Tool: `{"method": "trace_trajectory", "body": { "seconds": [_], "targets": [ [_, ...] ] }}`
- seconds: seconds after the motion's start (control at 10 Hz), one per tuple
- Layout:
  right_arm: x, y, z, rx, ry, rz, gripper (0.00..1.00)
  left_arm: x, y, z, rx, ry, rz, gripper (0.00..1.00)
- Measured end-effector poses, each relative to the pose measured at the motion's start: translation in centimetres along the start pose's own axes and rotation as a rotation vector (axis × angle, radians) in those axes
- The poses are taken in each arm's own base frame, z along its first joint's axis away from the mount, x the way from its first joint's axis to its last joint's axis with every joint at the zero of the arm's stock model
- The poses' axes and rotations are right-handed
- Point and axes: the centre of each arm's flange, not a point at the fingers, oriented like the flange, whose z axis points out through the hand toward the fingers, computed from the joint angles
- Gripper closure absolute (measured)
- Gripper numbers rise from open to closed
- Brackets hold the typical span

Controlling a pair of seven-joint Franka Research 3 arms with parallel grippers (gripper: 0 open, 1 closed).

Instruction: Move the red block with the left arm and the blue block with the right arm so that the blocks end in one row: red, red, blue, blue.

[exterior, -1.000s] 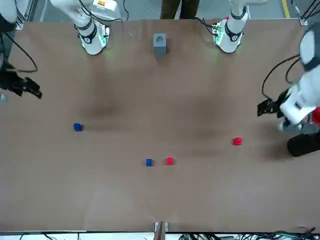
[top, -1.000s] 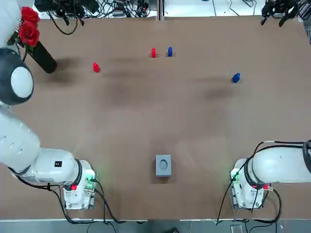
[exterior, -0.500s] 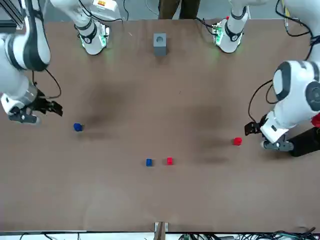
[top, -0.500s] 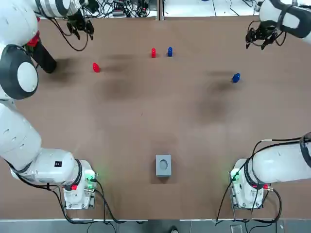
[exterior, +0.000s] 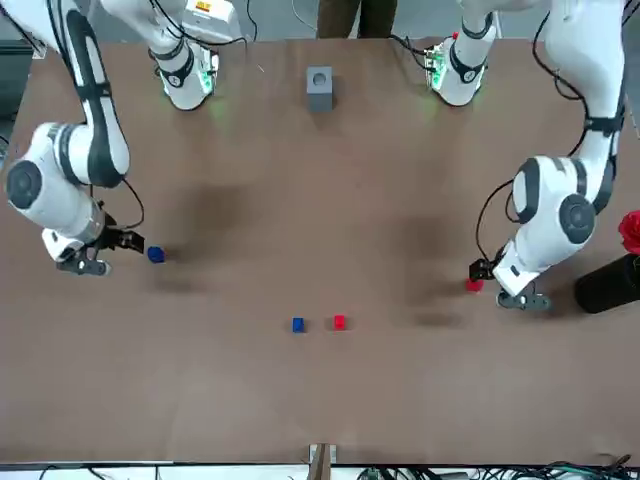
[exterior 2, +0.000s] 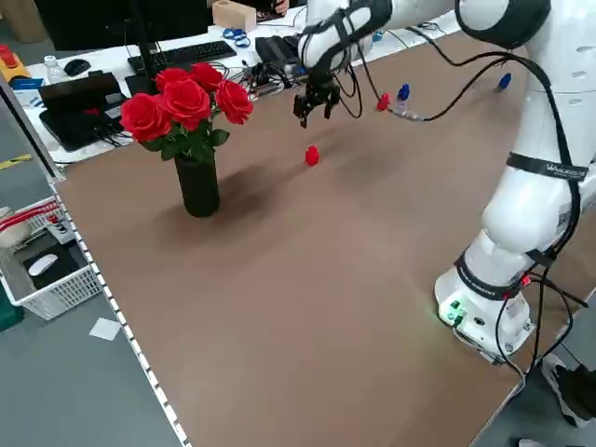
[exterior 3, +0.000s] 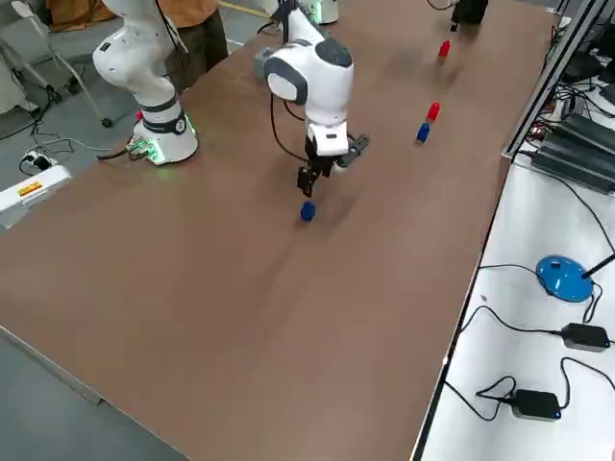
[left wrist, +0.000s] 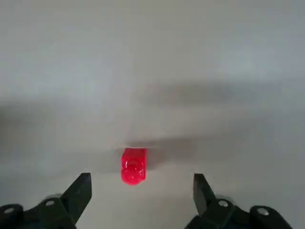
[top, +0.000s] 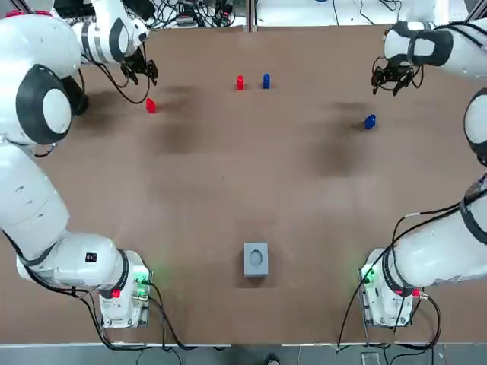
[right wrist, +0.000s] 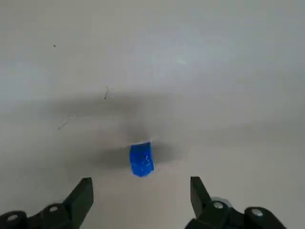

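A loose red block (top: 150, 106) lies at the far left, and a loose blue block (top: 370, 121) at the far right. Between them, near the far edge, a red block (top: 240, 82) and a blue block (top: 265, 80) stand side by side. My left gripper (top: 141, 72) hangs open just beyond the loose red block (left wrist: 134, 165), which shows ahead of its spread fingers (left wrist: 81, 193). My right gripper (top: 392, 80) hangs open just beyond the loose blue block (right wrist: 141, 159), holding nothing. Neither gripper touches its block.
A black vase of red roses (exterior 2: 191, 140) stands at the far left corner, close to the left arm. A small grey box (top: 256, 258) sits between the arm bases. Cables, a keyboard and other gear lie past the far edge.
Both grippers have come in from the outer far corners and lowered towards their blocks, left to red and right to blue. No block has moved.
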Motion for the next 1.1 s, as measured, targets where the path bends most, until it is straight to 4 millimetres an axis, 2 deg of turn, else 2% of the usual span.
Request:
{"method": "trace_trajectory", "body": {
  "seconds": [0.2,0.3,0.5,0.7,0.8,1.0,1.1],
  "targets": [
    [0.2,-0.1,2.7,-0.007,0.025,-0.037,0.12,-1.2,-0.2,3.8,0.002,0.029,-0.004,0.07],
    [-0.1,-0.1,4.0,-0.01,0.034,-0.062,0.14,-1.7,-0.3,5.1,0.003,0.024,-0.005,0.08],
    [-0.5,0.1,5.6,-0.013,0.04,-0.095,0.19,-2.0,-0.7,5.7,0.005,0.016,-0.008,0.12],
    [-1.3,0.6,6.9,-0.014,0.058,-0.101,0.19,-2.2,-1.2,5.9,0.011,0.008,-0.001,0.22],
    [-1.6,0.7,7.3,-0.013,0.062,-0.099,0.19,-2.5,-1.3,6.1,0.011,0.003,0.004,0.29],
    [-2.2,0.7,8.0,-0.009,0.064,-0.093,0.19,-2.6,-1.3,6.2,0.011,0.0,0.01,0.61],
    [-2.4,0.7,8.2,-0.004,0.059,-0.087,0.22,-2.5,-1.3,6.1,0.012,0.003,0.013,0.67]
  ]
}}
